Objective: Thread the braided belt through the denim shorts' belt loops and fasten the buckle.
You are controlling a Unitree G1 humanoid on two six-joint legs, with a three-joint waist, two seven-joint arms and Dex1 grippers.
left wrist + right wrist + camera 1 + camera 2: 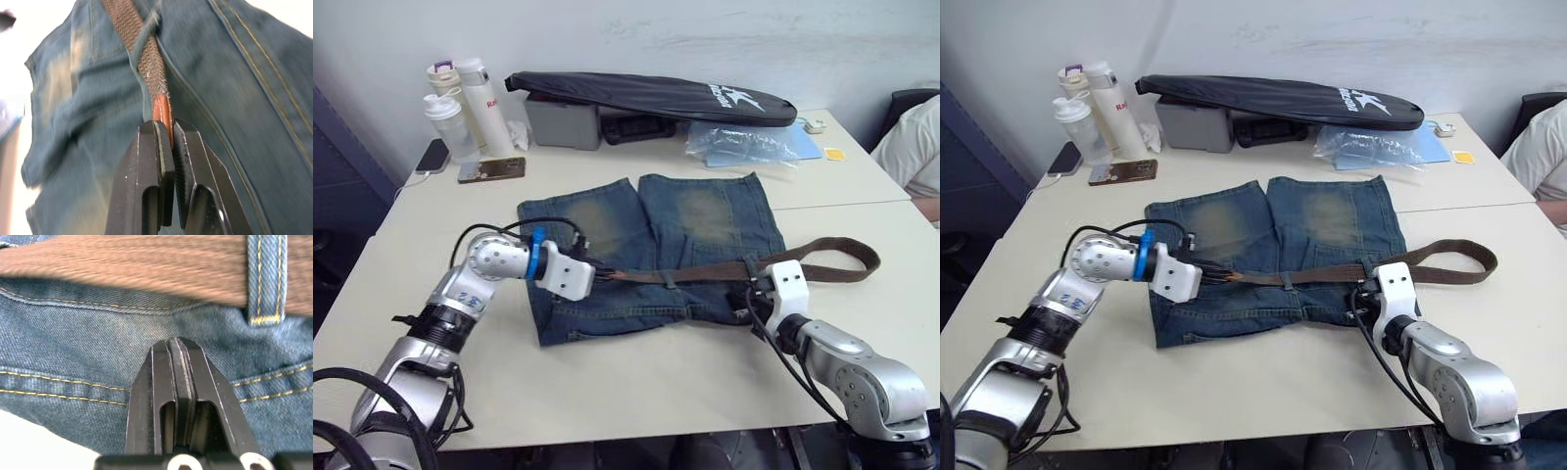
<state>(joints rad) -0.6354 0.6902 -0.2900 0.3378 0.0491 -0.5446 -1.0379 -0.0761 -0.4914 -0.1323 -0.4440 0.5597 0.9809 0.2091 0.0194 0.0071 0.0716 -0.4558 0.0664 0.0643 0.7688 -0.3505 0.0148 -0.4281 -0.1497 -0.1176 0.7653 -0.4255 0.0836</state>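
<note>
My left gripper pinches the braided belt by its reddish tip, strap lying along the denim shorts waistband. I'd pull level, slowly — my right gripper, fingers together and empty, pins denim below a belt loop — so nothing bunches.

You see the faded blue denim shorts lying mid-table, the dark-brown braided belt across their waistband, the long black zipped bag behind
</note>
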